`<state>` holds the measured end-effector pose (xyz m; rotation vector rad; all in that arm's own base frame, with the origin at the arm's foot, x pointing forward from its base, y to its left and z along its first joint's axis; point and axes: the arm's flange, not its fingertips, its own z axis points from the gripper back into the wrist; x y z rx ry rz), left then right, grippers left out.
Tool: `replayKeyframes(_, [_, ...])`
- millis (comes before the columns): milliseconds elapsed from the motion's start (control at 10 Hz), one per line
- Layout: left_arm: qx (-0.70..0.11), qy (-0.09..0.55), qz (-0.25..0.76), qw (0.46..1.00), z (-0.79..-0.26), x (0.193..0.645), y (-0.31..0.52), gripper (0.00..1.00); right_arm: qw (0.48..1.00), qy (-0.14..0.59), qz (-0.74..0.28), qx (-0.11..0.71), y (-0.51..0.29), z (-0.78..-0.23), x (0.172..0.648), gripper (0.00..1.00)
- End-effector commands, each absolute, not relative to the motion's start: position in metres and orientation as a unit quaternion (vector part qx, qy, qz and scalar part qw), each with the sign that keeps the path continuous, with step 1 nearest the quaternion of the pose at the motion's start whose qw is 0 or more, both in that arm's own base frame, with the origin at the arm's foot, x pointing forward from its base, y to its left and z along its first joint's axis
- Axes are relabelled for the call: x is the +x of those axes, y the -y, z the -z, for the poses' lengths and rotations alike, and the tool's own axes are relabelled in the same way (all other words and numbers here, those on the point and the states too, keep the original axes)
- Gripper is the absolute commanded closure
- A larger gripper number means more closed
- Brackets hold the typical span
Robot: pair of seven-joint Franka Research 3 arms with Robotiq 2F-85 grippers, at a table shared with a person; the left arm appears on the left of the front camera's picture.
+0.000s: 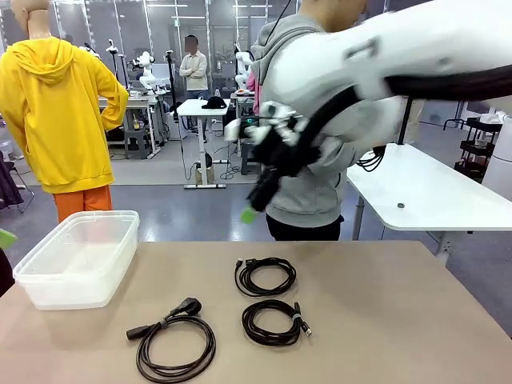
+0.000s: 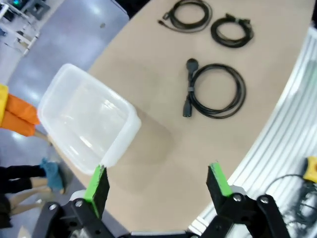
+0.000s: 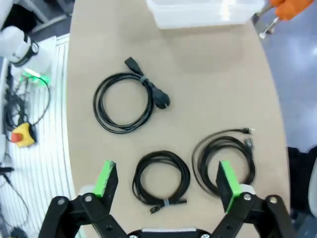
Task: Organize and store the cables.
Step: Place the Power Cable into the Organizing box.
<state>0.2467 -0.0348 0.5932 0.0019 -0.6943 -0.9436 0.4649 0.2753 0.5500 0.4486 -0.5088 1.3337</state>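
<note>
Three coiled black cables lie on the tan table. The largest (image 1: 176, 346), with a chunky power plug, is at the front left. A smaller coil (image 1: 265, 276) sits mid-table and another (image 1: 274, 322) just in front of it. My right gripper (image 1: 252, 210) hangs high above the table's far edge, open and holding nothing. Its wrist view looks straight down between its open fingers (image 3: 167, 179) at the large coil (image 3: 124, 101) and the two small coils (image 3: 162, 181) (image 3: 224, 161). My left gripper (image 2: 157, 181) is open and empty, high over the table's left end, with the large coil (image 2: 218, 91) farther off.
A clear plastic bin (image 1: 76, 290) stands with nothing inside at the table's left end, below my left gripper (image 2: 124, 136) and at the top of the right wrist view (image 3: 198, 17). A person in a grey hoodie (image 1: 308, 192) stands at the far side behind my right arm.
</note>
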Motion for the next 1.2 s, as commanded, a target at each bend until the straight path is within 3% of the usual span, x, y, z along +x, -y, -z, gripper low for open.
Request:
replayKeyframes(0, [0.035, 0.296, 0.451, 0.842, -0.586, 0.263, 0.061, 0.00, 0.740, 0.305, -0.560, 0.214, -0.183, -0.539, 0.415, 0.00])
replayKeyframes(300, [0.050, 0.225, 0.488, 0.842, -0.559, 0.294, 0.112, 0.00, 0.773, 0.349, -0.477, 0.231, -0.071, -0.545, 0.378, 0.00])
replayKeyframes(600, [0.050, 0.174, 0.506, 0.843, -0.532, 0.322, 0.143, 0.00, 0.805, 0.325, -0.441, 0.226, 0.030, -0.544, 0.333, 0.00])
replayKeyframes(900, [0.032, 0.154, 0.529, 0.834, -0.501, 0.348, 0.158, 0.00, 0.835, 0.256, -0.431, 0.229, 0.106, -0.526, 0.301, 0.00])
replayKeyframes(1100, [0.031, 0.146, 0.524, 0.838, -0.473, 0.365, 0.163, 0.00, 0.823, 0.232, -0.477, 0.203, 0.143, -0.507, 0.284, 0.00])
